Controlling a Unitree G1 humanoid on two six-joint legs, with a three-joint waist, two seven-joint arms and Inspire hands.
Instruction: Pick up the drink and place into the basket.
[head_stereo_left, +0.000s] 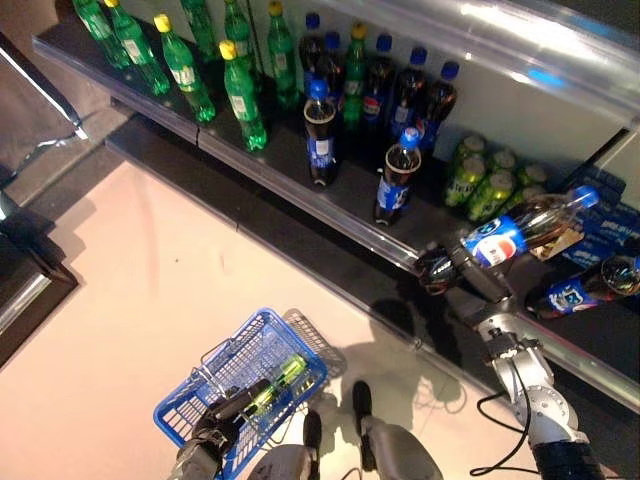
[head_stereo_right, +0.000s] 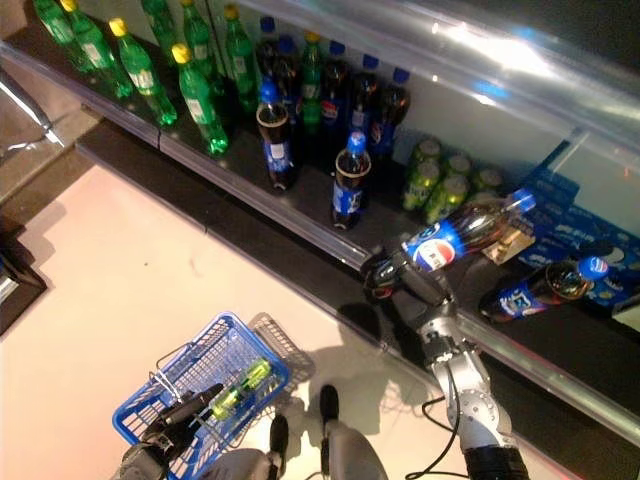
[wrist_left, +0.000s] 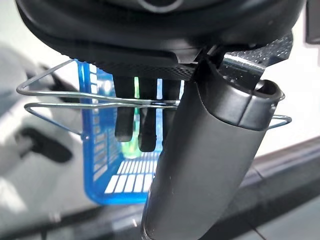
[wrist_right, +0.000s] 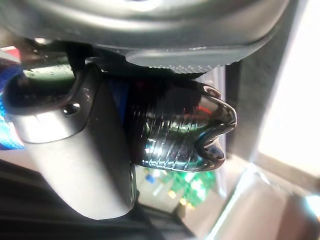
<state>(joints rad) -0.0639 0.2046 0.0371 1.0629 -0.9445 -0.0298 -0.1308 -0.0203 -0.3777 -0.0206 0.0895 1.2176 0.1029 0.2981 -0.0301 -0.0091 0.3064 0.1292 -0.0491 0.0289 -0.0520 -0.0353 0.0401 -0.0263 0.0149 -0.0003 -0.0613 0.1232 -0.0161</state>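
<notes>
My right hand (head_stereo_left: 462, 268) is shut on a dark cola bottle (head_stereo_left: 520, 232) with a blue label and blue cap. It holds the bottle tilted, cap away from me, just above the front edge of the low shelf (head_stereo_left: 300, 185). The bottle's ribbed base (wrist_right: 175, 135) shows past the thumb in the right wrist view. My left hand (head_stereo_left: 225, 415) is shut on the wire handles (wrist_left: 90, 102) of the blue basket (head_stereo_left: 215, 385), which hangs low at the left. A green drink (head_stereo_left: 278, 385) lies in the basket.
Green bottles (head_stereo_left: 185, 70) and dark cola bottles (head_stereo_left: 320, 135) stand on the shelf, with green cans (head_stereo_left: 485, 185) further right. Another cola bottle (head_stereo_left: 585, 288) stands upright at the right. A clear rail (head_stereo_left: 330, 220) runs along the shelf front. Pale floor lies below.
</notes>
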